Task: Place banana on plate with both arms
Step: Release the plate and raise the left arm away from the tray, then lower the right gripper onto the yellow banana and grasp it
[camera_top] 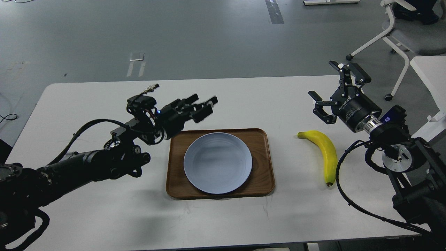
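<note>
banana (323, 153) lying on table (104, 216), plate (217, 162) on tray (263, 167)

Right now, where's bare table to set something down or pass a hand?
Free: the strip between the tray and the banana, the near edge in front of the tray, and the far table behind it. The plate is bare too. Crowded: left of the tray under the left gripper, and the right edge by the right gripper.

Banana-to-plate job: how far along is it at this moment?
Nothing is done yet: the curved yellow banana lies on the white table, right of the brown wooden tray holding the empty round pale blue plate. Nothing is in hand; the open right end effector hovers beyond it. Grasping and placing remain.
</note>
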Robot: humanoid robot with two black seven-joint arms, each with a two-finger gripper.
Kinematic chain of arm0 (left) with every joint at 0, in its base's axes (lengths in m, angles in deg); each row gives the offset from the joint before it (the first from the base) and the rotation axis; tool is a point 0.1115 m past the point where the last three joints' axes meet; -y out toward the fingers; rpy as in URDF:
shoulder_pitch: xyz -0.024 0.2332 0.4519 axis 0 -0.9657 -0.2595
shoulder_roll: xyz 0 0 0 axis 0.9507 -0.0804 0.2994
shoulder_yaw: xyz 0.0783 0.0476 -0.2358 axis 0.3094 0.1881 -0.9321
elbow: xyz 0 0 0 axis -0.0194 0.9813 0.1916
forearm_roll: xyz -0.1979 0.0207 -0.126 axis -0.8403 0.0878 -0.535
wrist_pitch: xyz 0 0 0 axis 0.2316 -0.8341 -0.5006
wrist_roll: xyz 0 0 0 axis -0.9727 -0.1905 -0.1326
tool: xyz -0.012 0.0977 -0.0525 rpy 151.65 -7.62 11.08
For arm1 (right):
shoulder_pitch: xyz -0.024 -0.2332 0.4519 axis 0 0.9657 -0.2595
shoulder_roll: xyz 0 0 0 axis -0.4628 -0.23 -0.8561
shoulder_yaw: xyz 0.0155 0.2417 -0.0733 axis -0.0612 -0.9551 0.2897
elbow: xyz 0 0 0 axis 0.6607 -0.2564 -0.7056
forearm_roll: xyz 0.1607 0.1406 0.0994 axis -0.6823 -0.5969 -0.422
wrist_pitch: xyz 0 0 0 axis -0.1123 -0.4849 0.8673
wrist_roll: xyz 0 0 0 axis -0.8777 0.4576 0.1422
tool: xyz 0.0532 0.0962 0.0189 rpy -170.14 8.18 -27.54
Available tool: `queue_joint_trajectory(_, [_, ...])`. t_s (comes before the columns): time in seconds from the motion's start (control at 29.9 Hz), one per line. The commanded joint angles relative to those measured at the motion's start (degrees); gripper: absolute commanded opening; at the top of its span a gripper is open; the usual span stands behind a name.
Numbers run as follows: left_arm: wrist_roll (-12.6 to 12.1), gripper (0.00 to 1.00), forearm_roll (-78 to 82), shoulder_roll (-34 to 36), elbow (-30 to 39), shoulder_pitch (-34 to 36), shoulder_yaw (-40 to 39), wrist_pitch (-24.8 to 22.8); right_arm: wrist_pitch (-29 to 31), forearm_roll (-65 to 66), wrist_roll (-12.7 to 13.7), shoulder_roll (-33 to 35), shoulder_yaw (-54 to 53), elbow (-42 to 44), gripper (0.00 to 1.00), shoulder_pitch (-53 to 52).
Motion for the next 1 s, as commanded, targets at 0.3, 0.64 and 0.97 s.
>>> queue_joint_trajectory(0.3, [-8.80, 0.98, -46.06, 5.04, 0.53, 7.02, -12.06, -18.36, 0.34, 46.77, -1.32, 26.95, 14.41, -14.35, 0.97, 0.06])
queue_joint_trajectory(0.64, [-15.61, 0.98, -46.42, 5.39, 0.53, 2.27, -18.76, -21.01, 0.43, 51.47, 3.51, 23.72, 23.83, -11.20, 0.92, 0.23])
queue_joint_trajectory(0.97, [-15.61, 0.98, -46.43, 6.71, 0.62, 1.39, -18.77, -21.27, 0.60, 59.54, 4.83, 21.70, 31.39, -9.71, 0.89, 0.14])
